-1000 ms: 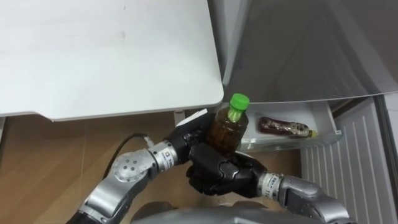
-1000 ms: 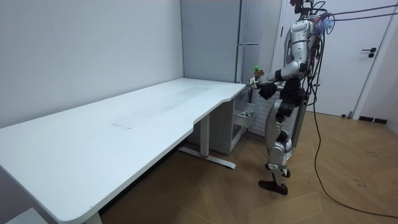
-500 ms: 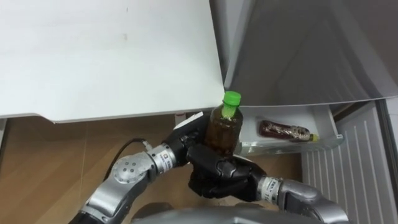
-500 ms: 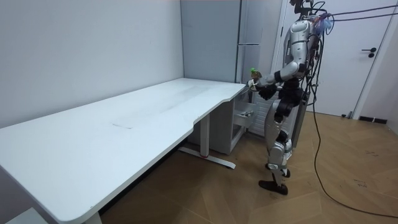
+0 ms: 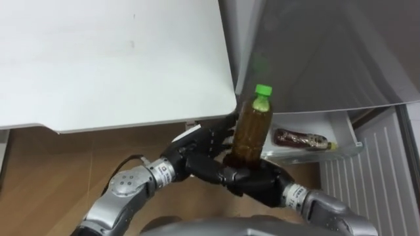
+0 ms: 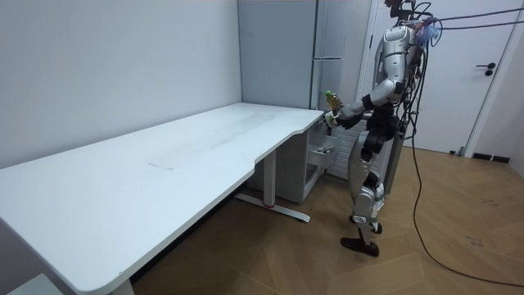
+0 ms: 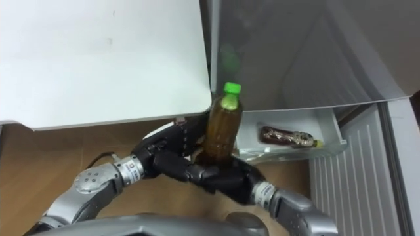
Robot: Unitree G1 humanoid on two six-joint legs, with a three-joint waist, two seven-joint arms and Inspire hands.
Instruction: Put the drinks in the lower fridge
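Head eyes look down, close; room view stands far; shared: desk (image 5: 98, 59), fridge (image 5: 308, 59).

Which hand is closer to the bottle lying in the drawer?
Right. The right hand, gripping the upright bottle, sits just left of the lying bottle; the left hand is farther left.

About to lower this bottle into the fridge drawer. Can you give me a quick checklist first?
1. Grip: right hand curled round the tea bottle at its base: ok.
2. Seal: green cap on, bottle upright: ok.
3. Clearance: left hand off the bottle: not ok, its straight fingers lie against the side.
4. Access: lower drawer open: ok.
5. Room: cannot tell; another bottle lies in the drawer, and the held one hides the left part.
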